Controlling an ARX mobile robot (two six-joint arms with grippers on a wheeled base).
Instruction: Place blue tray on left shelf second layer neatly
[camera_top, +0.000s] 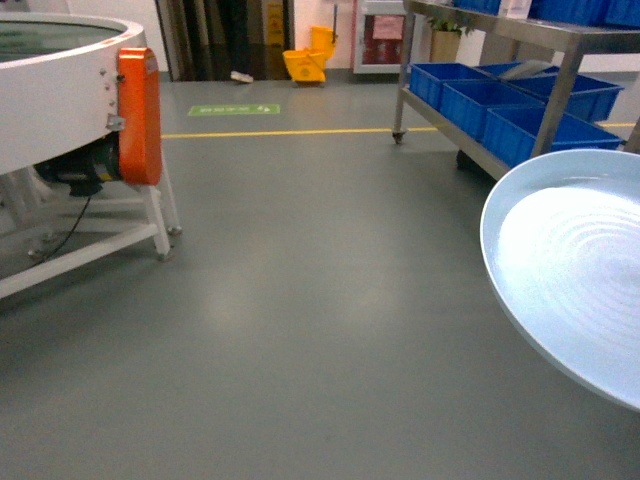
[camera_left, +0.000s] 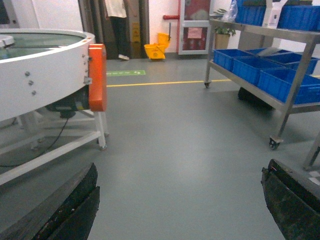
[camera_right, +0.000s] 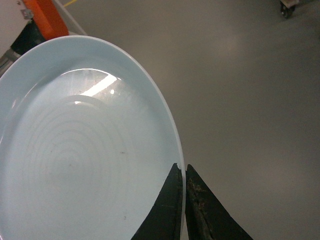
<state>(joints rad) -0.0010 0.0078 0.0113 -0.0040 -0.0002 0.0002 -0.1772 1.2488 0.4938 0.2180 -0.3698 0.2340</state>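
The blue tray (camera_top: 575, 270) is a pale sky-blue round dish, held in the air over the grey floor at the right of the head view. In the right wrist view the blue tray (camera_right: 85, 155) fills the left half, and my right gripper (camera_right: 182, 167) is shut on its rim, one finger inside and one outside. My left gripper (camera_left: 180, 200) is open, its two dark fingers (camera_left: 75, 205) wide apart above bare floor with nothing between them. Neither gripper shows in the head view. The left shelf is at the upper right of the head view.
A white round machine (camera_top: 60, 90) with an orange guard (camera_top: 138, 115) stands on a white frame at the left. A wheeled steel rack (camera_top: 560, 75) holding dark-blue crates (camera_top: 480, 95) stands at the right. A yellow mop bucket (camera_top: 310, 60) sits far back. A yellow line (camera_top: 290, 132) crosses the floor.
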